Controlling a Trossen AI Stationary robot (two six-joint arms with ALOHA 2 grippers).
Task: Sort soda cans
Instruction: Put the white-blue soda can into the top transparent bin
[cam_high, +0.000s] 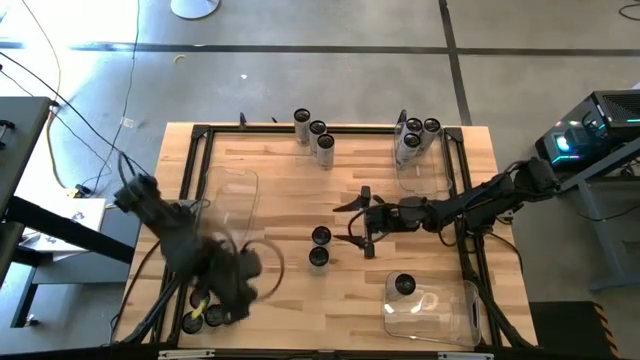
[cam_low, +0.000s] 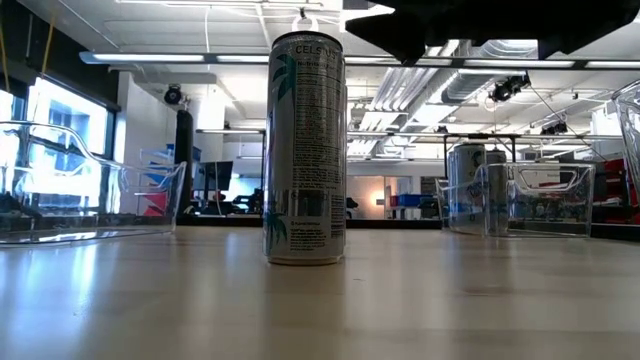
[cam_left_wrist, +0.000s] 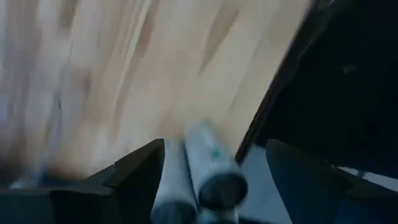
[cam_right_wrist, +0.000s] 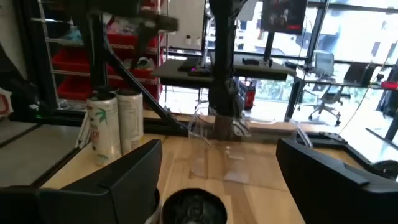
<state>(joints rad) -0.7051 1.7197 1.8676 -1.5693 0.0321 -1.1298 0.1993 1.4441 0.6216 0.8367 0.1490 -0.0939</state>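
High view shows the wooden counter (cam_high: 290, 190) framed by a dark rail, with cans standing upright, long axes vertical and dark tops facing the camera. Three cans (cam_high: 314, 130) line the far edge, a cluster (cam_high: 415, 136) sits in a clear bin (cam_high: 425, 175) at the far right corner, one can (cam_high: 403, 286) stands in the near right bin (cam_high: 440, 315), and two cans (cam_high: 320, 246) stand touching in the open middle. The right end effector (cam_high: 360, 226) hangs just beside that pair, fingers spread apart with nothing between them; its wrist view shows a dark can top (cam_right_wrist: 194, 206) low between the fingers. The left end effector (cam_high: 215, 310) is at the near left corner over the counter's edge, motion-blurred; its wrist view shows cans (cam_left_wrist: 208, 171) between its parted fingers, but a grip cannot be told. A clear bin (cam_high: 232, 205) on the left leaves bare wood between it and the middle pair.
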